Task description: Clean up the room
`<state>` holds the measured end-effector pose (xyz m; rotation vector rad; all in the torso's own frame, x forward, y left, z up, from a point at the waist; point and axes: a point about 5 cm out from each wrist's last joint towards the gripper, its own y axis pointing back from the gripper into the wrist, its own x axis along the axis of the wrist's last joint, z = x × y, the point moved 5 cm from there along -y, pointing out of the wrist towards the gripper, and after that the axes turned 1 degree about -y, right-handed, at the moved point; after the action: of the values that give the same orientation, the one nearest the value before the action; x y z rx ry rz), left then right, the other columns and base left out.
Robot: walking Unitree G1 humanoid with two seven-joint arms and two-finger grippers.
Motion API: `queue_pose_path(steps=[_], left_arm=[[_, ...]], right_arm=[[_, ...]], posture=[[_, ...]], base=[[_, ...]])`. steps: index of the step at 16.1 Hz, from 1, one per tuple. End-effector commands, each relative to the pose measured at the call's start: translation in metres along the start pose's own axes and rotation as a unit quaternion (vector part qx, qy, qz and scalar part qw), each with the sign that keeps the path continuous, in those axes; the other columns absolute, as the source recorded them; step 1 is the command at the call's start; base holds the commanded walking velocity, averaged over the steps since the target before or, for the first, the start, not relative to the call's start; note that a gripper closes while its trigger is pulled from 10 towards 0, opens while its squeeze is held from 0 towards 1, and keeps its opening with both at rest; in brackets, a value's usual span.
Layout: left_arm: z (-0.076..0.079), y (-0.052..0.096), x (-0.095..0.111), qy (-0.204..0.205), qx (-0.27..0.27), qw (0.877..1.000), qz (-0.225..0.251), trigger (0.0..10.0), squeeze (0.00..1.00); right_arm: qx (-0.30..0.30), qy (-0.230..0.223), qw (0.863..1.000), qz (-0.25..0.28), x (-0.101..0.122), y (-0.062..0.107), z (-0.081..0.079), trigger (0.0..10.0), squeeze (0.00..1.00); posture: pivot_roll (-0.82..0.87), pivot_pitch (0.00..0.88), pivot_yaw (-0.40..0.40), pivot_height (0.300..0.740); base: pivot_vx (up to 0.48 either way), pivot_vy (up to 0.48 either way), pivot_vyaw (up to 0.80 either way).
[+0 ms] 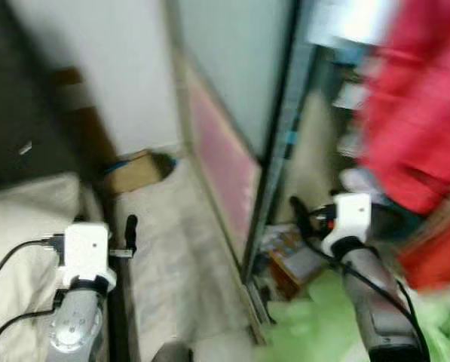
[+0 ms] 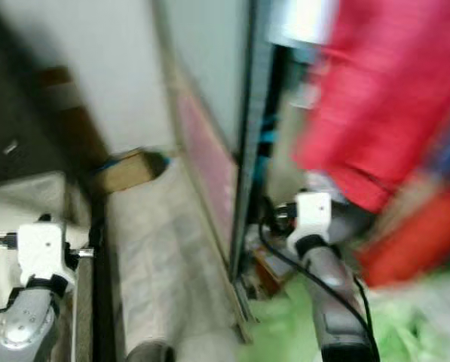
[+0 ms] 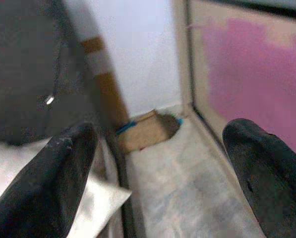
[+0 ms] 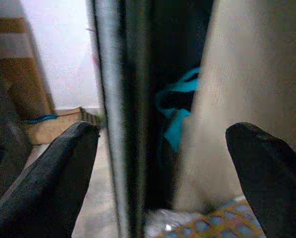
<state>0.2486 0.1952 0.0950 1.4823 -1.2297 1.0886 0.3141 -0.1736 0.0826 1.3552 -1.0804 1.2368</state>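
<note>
Two grippers are spread wide and hold nothing. Your left gripper points at 12 o'clock to a flat brown cardboard box on the pale floor by the white wall. Your right gripper faces a dark metal post with turquoise fabric behind; blurred red cloth hangs at 2 o'clock.
</note>
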Motion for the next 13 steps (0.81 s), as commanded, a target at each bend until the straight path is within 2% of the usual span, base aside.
queue_pose_path(steps=[1,2,3,6,8,10,13], left_arm=[[0.008,-0.001,-0.009,0.005,-0.011,1.0,-0.014,10.0,0.0],[0.014,-0.001,-0.007,-0.018,-0.024,1.0,0.0,10.0,0.0],[0.012,0.0,-0.001,0.015,-0.015,1.0,0.009,10.0,0.0],[0.006,0.005,-0.006,0.034,-0.003,0.999,-0.002,10.0,0.0],[0.011,0.008,-0.013,0.011,-0.01,1.0,-0.01,10.0,0.0],[0.01,0.007,-0.011,0.009,-0.01,1.0,-0.004,10.0,0.0],[-0.003,0.009,-0.004,0.032,0.031,0.999,-0.002,10.0,0.0]], right_arm=[[-0.012,-0.008,1.0,0.004,0.002,0.002,0.002,10.0,0.0],[-0.018,0.001,1.0,0.005,0.001,0.003,0.004,10.0,0.0],[-0.031,-0.002,0.999,0.008,0.002,0.003,0.008,10.0,0.0],[-0.037,-0.008,0.999,-0.009,-0.006,0.007,0.01,10.0,0.0],[-0.04,-0.014,0.999,-0.024,-0.012,0.003,0.012,10.0,0.0],[-0.036,-0.007,0.999,-0.014,-0.007,0.002,0.01,10.0,0.0],[-0.003,0.003,1.0,0.001,0.003,0.01,-0.002,10.0,0.0]], posture=[[0.01,0.0,-0.051,0.74],[0.0,0.0,-0.042,0.74],[0.0,0.0,-0.03,0.74],[0.02,0.0,-0.038,0.74],[0.02,0.0,-0.035,0.74],[0.02,0.0,-0.032,0.74],[0.02,0.0,-0.036,0.74]], base=[[0.0,0.0,0.8],[0.0,0.0,0.52],[0.0,0.0,0.0],[0.0,0.0,0.0],[0.0,0.0,0.0],[0.0,0.0,0.0],[0.0,0.0,0.71]])
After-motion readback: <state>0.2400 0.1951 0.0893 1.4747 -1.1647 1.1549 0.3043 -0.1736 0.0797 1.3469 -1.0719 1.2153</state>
